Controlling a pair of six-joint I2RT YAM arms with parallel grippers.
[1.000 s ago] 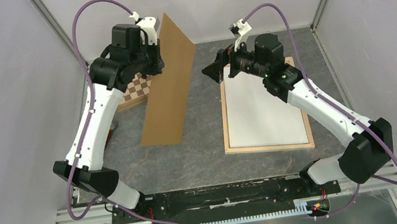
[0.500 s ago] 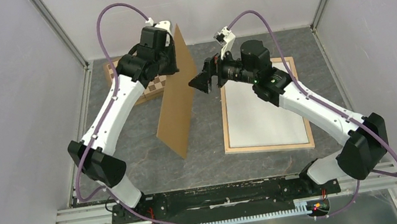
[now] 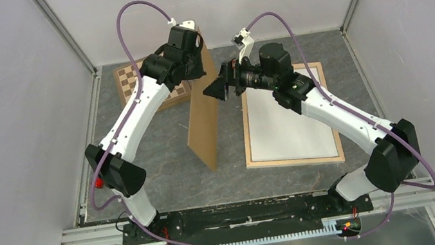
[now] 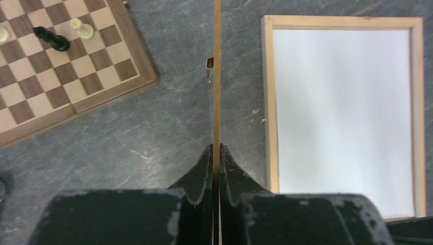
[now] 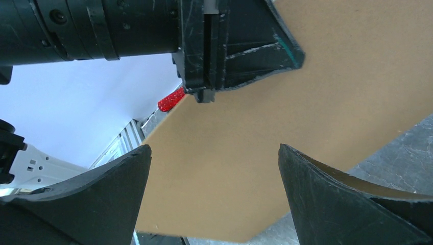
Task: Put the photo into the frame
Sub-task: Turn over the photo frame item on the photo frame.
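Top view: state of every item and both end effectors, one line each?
backing board: upright, edge-on, gripped at its top edge.
left end effector: shut on the backing board.
right end effector: open, facing the board, gripping nothing.
frame: flat on the table.
photo: apparently face down inside the frame, only plain white showing.
chessboard: flat, a few pieces on it.

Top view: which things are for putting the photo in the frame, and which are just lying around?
For the job: frame; white sheet in it, maybe the photo's back; brown backing board in the left claw.
Lying about: chessboard; chess pieces.
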